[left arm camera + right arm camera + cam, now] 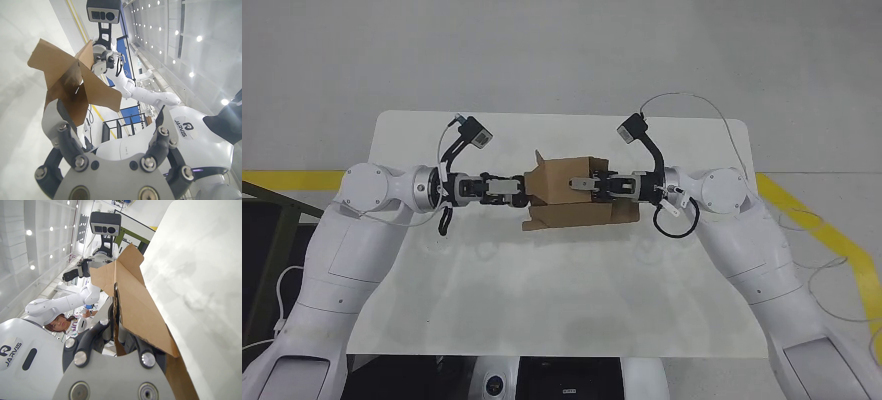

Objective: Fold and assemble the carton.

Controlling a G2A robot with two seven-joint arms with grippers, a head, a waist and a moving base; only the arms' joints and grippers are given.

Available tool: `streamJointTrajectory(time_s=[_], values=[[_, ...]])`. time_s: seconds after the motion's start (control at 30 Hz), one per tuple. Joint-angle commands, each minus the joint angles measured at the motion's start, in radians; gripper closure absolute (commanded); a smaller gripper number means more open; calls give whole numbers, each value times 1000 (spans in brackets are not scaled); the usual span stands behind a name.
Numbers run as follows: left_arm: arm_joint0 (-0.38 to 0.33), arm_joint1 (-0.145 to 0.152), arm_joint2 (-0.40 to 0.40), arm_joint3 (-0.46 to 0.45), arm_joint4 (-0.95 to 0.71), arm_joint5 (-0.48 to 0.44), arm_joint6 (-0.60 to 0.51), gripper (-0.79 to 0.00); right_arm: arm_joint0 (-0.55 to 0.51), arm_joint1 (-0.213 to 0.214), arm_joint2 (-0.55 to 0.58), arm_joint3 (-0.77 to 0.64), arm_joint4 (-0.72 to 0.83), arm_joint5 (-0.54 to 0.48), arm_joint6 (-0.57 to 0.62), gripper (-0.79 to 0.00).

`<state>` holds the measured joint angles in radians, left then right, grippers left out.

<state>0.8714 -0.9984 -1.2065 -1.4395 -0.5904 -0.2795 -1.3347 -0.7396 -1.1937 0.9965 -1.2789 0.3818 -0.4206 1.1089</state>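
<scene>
Top view: carton (564, 195) is being pinched by one wall in the right gripper (580, 185) at the middle of the counter (542, 290), left gripper (512, 187) is being held spread just beside the opposite flaps (537, 180), so each flap is best being pressed squarely along its crease.

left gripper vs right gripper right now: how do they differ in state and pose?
The left gripper is open, jaws wide apart and clamping nothing; the right gripper is shut on a panel of the carton. The left gripper sits at the carton's outer edge; the right gripper reaches in past the opposite edge. Shared: both point at the carton from opposite sides.
</scene>
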Motion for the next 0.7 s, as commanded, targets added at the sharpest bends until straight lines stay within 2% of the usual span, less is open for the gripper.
streamJointTrajectory(time_s=[0.0, 0.57, 0.67], values=[[-1, 0, 1, -2, 0, 2, -1, -785, 1, -1, -2, 0, -1, 1, -4, 0], [-94, -24, 77, 72, -41, 3, -48, -785, 5, -6, 8, 9, -24, -11, -71, 0], [-151, -34, 99, 96, -52, 27, -44, -785, 1, -6, 16, 11, -34, -13, -96, 0]])
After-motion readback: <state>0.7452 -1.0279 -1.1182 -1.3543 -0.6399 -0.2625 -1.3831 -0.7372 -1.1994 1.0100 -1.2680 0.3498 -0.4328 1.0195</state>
